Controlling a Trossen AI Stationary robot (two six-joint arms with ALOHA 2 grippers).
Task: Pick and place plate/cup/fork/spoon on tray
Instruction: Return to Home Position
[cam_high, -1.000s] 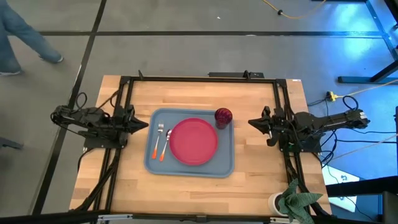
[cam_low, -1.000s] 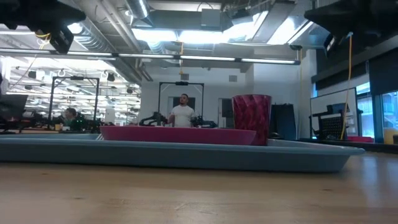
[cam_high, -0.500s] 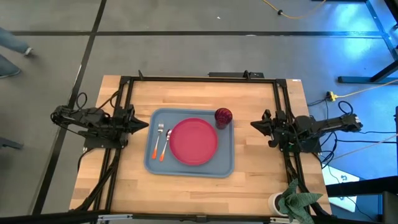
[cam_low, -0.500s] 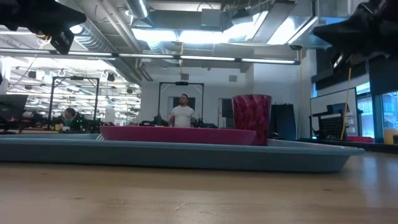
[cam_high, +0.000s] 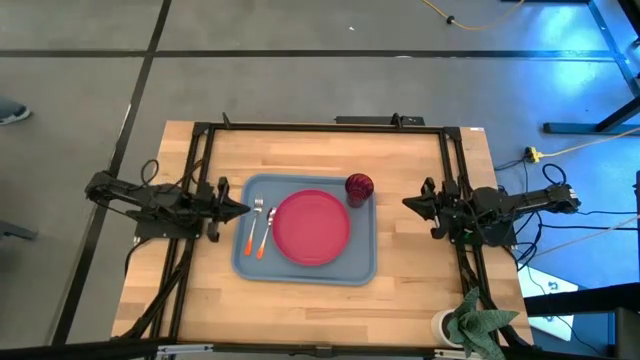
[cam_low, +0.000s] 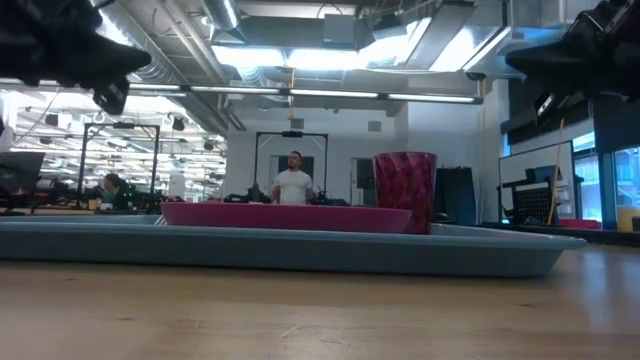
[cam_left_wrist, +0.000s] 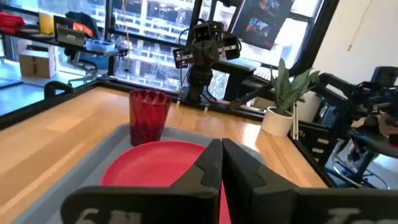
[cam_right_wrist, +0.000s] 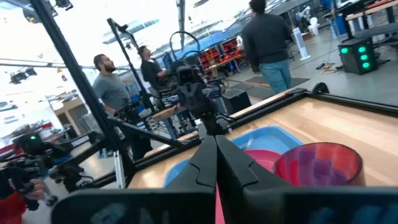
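The blue-grey tray (cam_high: 365, 265) lies on the table's middle. On it rest the pink-red plate (cam_high: 311, 228), the dark red cup (cam_high: 359, 187) upright at its far right corner, and the orange-handled fork (cam_high: 252, 226) and spoon (cam_high: 267, 232) side by side at its left. My left gripper (cam_high: 243, 208) is shut and empty, just left of the tray's left rim, above the table. My right gripper (cam_high: 407, 201) is shut and empty, right of the tray. The cup (cam_left_wrist: 148, 116) and plate (cam_left_wrist: 155, 163) also show in the left wrist view.
A black frame (cam_high: 320, 126) runs round the table's far and side edges. A white pot with a green plant (cam_high: 470, 322) stands at the near right corner. Bare wood lies near the tray's front (cam_high: 300, 310). People stand in the room behind.
My left gripper has gone toward the table's right edge, up to the tray's left rim. My right gripper has come down a little. The things on the tray have stayed put.
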